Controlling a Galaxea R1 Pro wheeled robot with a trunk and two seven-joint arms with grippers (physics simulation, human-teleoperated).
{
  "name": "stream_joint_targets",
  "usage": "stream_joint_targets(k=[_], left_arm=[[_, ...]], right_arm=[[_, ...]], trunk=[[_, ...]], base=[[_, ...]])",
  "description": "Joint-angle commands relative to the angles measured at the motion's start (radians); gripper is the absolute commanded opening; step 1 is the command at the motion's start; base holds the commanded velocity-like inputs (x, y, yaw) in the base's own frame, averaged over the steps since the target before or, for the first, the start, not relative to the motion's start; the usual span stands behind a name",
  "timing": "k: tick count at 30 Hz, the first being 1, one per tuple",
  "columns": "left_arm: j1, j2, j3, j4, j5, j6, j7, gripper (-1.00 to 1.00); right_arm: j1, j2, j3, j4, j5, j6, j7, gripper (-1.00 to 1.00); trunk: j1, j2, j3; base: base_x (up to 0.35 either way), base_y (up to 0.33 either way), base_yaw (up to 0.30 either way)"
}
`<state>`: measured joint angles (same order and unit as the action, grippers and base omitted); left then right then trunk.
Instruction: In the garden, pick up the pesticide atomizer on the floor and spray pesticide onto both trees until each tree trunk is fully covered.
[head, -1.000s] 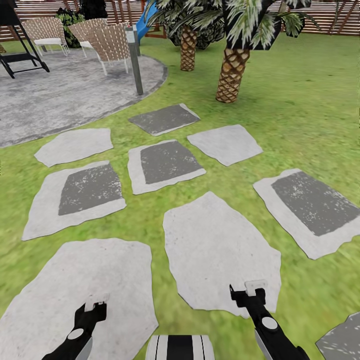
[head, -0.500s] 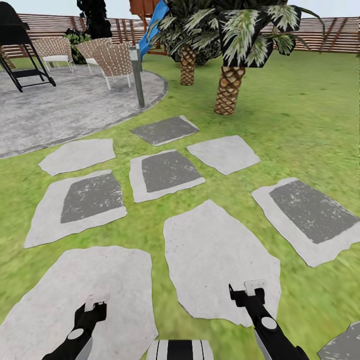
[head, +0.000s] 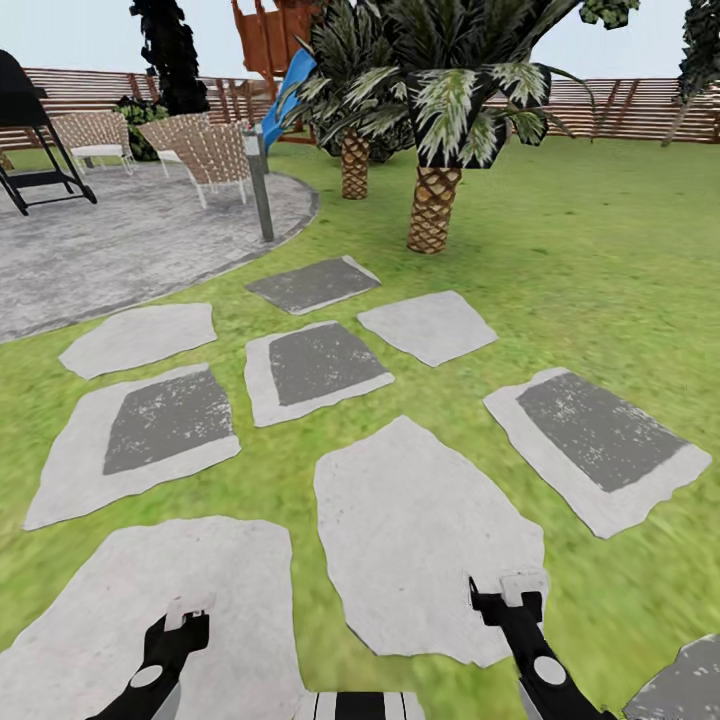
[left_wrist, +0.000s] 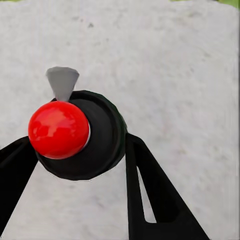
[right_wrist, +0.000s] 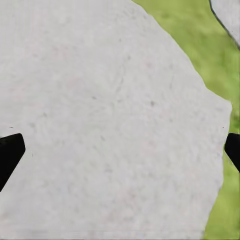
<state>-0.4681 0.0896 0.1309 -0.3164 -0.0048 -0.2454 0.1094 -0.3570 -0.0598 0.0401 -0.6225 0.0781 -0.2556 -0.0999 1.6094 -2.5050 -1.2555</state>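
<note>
- Green lawn (head: 600, 270) with pale grey stepping stones (head: 425, 525), centre frame.
- Grey paved patio (head: 120, 240), upper left; brown slat fence (head: 620, 110) behind.
- Left gripper (left_wrist: 75, 165) pinching black red-capped atomizer (left_wrist: 82, 132).
- Right gripper (right_wrist: 120, 150) spread.

My left gripper (head: 187, 612) and right gripper (head: 522, 588) hang over pale stepping stones (head: 425, 520) on the lawn (head: 590, 270); two palms (head: 433, 205) stand far ahead, a paved patio (head: 120, 240) far left.

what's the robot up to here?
It is out on the green lawn, over pale stepping stones, with two palm trees and a brown slat fence ahead. The left gripper carries a black, red-ball-topped object. The right gripper is open and empty. No spray is visible.
</note>
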Motion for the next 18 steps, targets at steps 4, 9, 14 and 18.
stream_joint_targets(k=[4, 9, 14, 18], left_arm=[[0.043, 0.016, 0.002, 0.002, 0.007, -0.004, 0.001, -1.00], [0.109, 0.025, 0.004, 0.005, 0.010, -0.084, 0.002, -1.00], [0.137, 0.026, 0.005, 0.011, 0.010, -0.121, 0.003, -1.00], [0.159, 0.019, 0.003, 0.007, 0.011, -0.128, 0.003, -1.00]], right_arm=[[0.001, -0.002, -0.003, 0.177, -0.001, -0.137, -0.052, 1.00], [0.001, -0.002, -0.003, 0.397, -0.001, -0.345, -0.073, 1.00], [0.001, -0.003, -0.003, 0.497, -0.002, -0.422, -0.076, 1.00], [0.001, -0.003, -0.003, 0.516, -0.001, -0.444, -0.076, 1.00]], trunk=[[-0.002, 0.001, 0.020], [-0.004, 0.002, 0.045], [-0.006, 0.003, 0.070], [-0.008, 0.004, 0.090]], base=[[0.000, 0.000, -0.224], [0.000, 0.000, -0.225], [0.000, 0.000, -0.225], [0.000, 0.000, -0.225]])
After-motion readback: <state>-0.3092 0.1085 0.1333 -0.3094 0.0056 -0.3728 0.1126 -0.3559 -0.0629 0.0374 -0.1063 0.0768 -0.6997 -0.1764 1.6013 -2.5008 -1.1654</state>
